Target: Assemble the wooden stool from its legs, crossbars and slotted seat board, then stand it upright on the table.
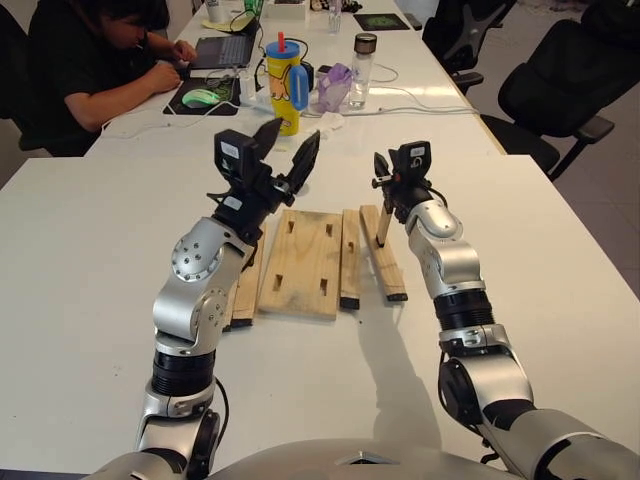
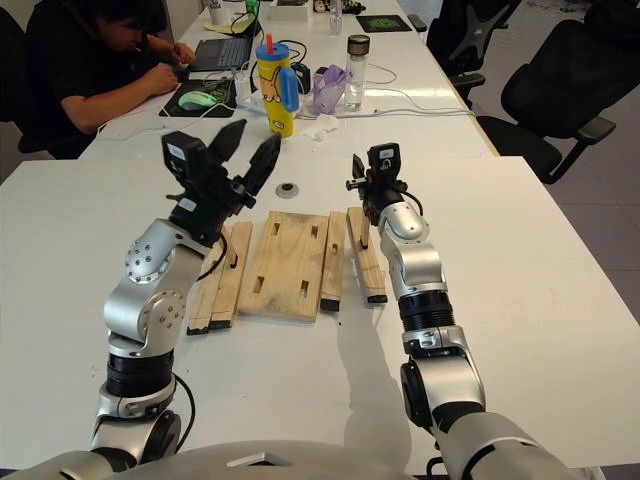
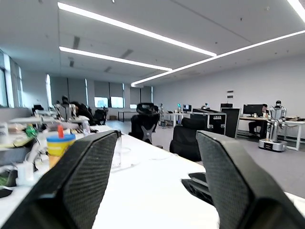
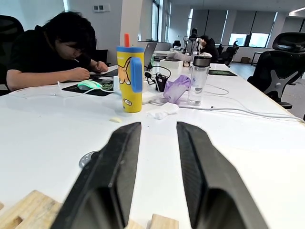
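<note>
Slotted seat board (image 1: 305, 262) flat on tabletop (image 1: 90, 290), centre. Wooden strips lie just beside it, left (image 1: 246, 290) and right (image 1: 385, 262). Left pincer (image 1: 295, 135) raised over board's far-left corner, spread wide, empty. Right pincer (image 4: 159, 126) low over right strips' far ends, gap narrow, nothing between.

The seat board (image 1: 300, 262) is lying flat near the middle of the table (image 1: 100, 250). Two slats (image 2: 215, 278) are lying side by side just left of it, one bar (image 1: 349, 258) is lying against its right edge, and another bar (image 1: 388, 262) is lying just beyond that. A small disc (image 2: 288, 189) is sitting behind the board. On the rear table (image 1: 440, 110), a cup (image 1: 284, 88) is standing left of a bottle (image 1: 362, 70). The left gripper (image 1: 293, 140) is hanging above the slats, and the right gripper (image 1: 384, 178) is hanging over the far ends of the bars.
</note>
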